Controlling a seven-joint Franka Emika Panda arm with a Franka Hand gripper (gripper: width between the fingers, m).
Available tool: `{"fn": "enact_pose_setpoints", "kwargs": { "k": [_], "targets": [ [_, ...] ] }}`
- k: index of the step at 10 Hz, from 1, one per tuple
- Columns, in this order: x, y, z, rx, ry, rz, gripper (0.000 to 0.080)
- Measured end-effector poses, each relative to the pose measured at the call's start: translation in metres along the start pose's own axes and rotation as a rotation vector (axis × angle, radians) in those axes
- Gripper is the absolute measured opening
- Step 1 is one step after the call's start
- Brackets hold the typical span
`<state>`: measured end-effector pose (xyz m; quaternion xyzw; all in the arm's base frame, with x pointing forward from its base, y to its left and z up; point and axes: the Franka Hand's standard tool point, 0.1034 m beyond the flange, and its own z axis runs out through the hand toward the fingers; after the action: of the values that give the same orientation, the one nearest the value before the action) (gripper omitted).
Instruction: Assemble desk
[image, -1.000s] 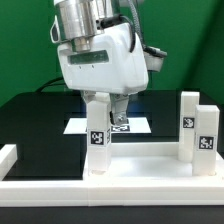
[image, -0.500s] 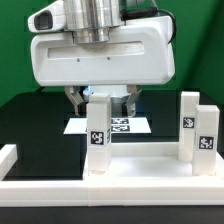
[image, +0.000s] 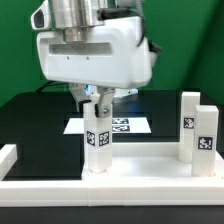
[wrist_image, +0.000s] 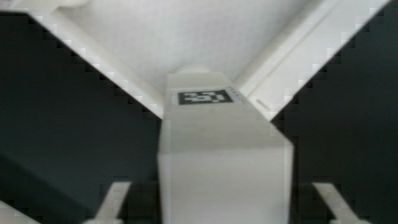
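Three white block legs with black-and-white square tags stand upright on the white desk top (image: 140, 160), which lies across the front of the black tabletop (image: 30, 125). One leg (image: 97, 140) stands left of centre in the exterior view; two more legs (image: 197, 130) stand close together at the exterior view's right. The gripper (image: 98, 97) hangs directly over the left leg, one finger on each side of its upper end. The fingers (wrist_image: 114, 200) are closed against both sides of the leg. Behind lies the marker board (image: 125, 125).
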<state>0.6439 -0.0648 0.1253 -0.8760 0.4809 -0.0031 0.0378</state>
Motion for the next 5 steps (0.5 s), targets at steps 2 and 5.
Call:
{"fn": "enact_pose_setpoints", "kwargs": {
  "k": [2, 5],
  "targets": [
    [-0.0021, 0.0003, 0.0029, 0.050, -0.042, 0.455, 0.0296],
    [-0.0016, 0.0025, 0.0027, 0.063, -0.055, 0.597, 0.0297]
  ]
}}
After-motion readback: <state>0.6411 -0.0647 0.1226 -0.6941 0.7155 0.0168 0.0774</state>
